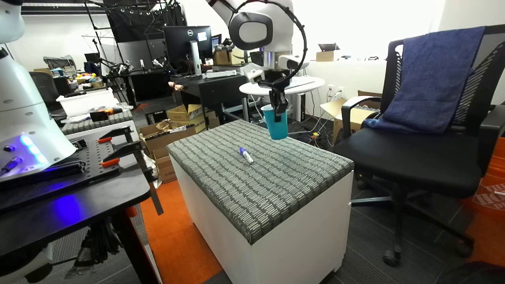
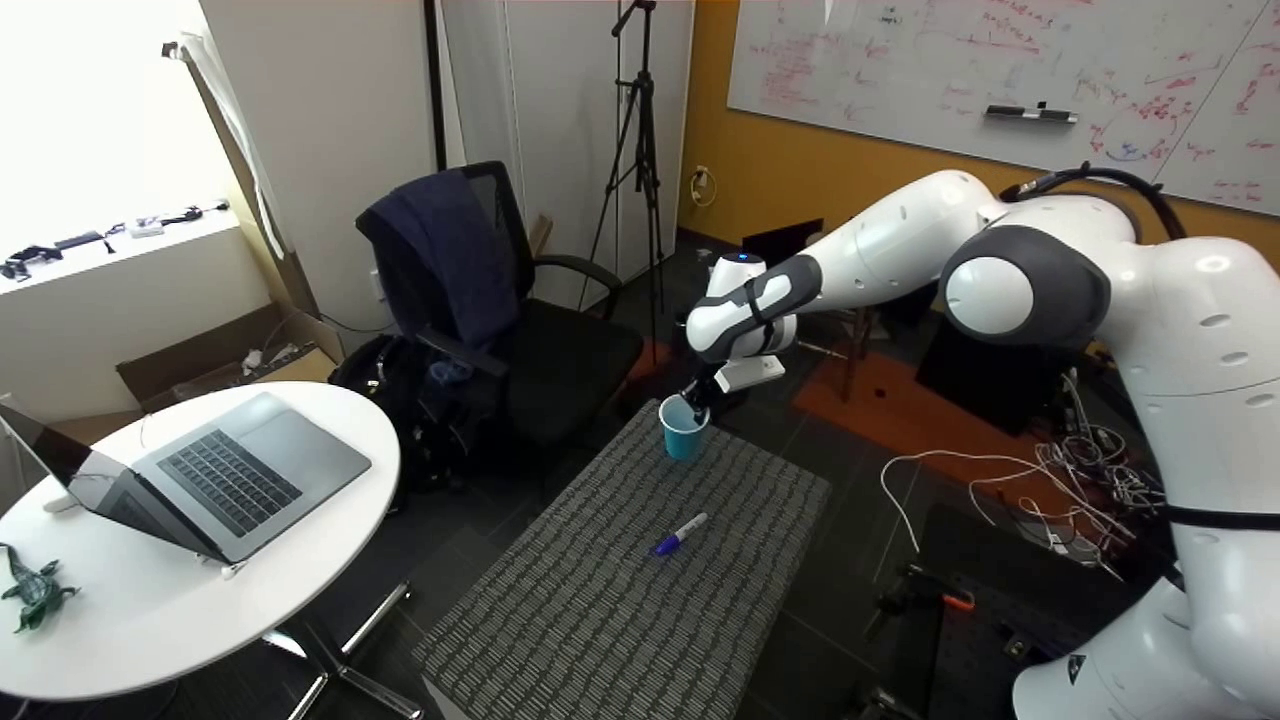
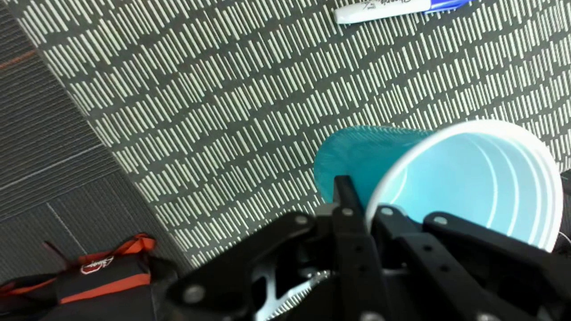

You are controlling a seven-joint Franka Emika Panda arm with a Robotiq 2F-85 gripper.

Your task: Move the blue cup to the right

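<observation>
Blue cup [image 3: 446,178] is pinched at the rim — jaws inside and out.

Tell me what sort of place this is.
Most likely a robotics lab in an office-type room: a robot arm shares the space with a whiteboard bearing red writing and a black desktop monitor.
</observation>
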